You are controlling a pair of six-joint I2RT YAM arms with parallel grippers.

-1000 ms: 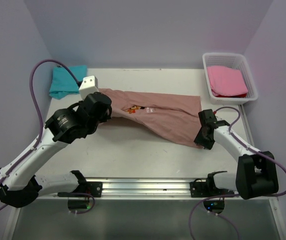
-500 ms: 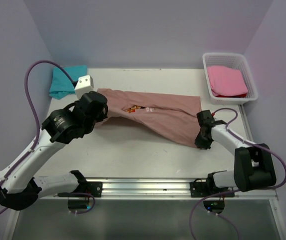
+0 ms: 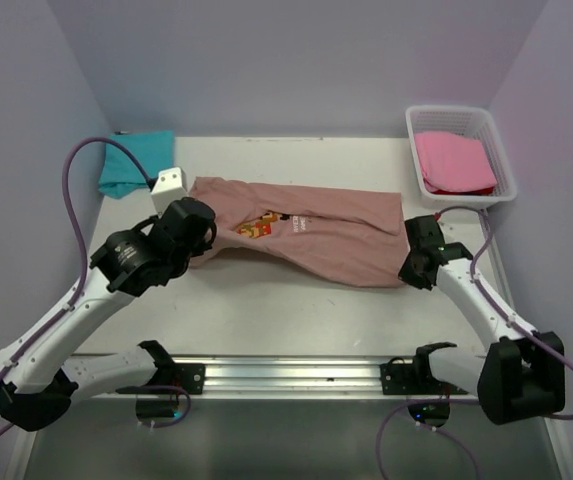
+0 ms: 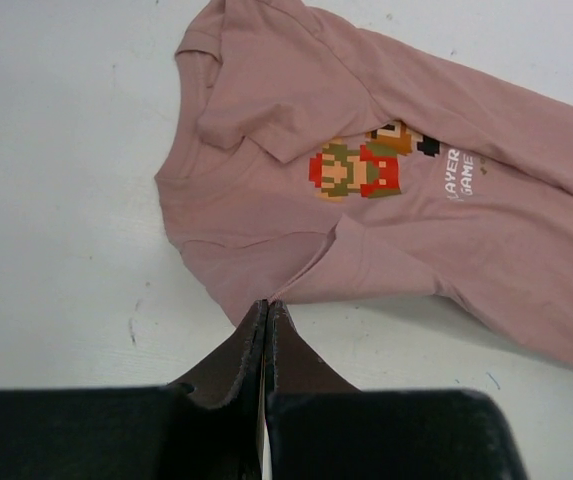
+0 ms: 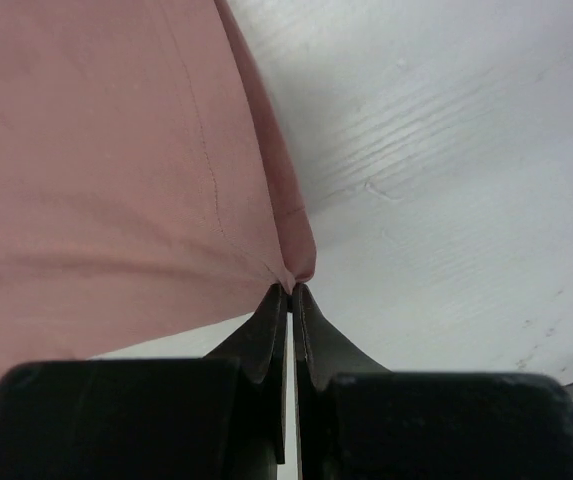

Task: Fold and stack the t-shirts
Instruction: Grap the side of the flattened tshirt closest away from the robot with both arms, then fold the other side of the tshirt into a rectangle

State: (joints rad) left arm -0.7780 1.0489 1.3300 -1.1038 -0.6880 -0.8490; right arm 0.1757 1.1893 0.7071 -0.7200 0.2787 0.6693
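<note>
Two pinches hold the salmon tee (image 3: pixel 336 245), stretched on the surface (image 3: pixel 296 300) beside the basket (image 3: pixel 458 109). Left fingers (image 4: pixel 241 352) are closed on its collar end and right fingers (image 5: pixel 269 335) on its basket-side hem. Such thin bites could slip if the arms pull apart.

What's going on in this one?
Two arms are handling the salmon-brown t-shirt, spread across the table. The left fingers are shut on its near edge at the collar end; the right fingers are shut on a corner at the other end. The teal t-shirt lies at the far-left corner, the pink t-shirt in the basket.
</note>
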